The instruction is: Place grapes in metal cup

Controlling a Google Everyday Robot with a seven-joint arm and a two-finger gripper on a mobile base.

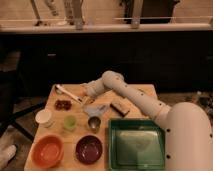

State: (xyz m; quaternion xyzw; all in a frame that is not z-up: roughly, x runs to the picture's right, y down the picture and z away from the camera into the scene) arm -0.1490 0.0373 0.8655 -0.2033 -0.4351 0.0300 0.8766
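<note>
A dark wall (150,60) is observed across the middle of the frame, topped by a pale ledge (165,26). A wooden table (76,106) is recorded lower centre. Tan floor (25,131) is noted lower left. Lighting is judged dim.
</note>
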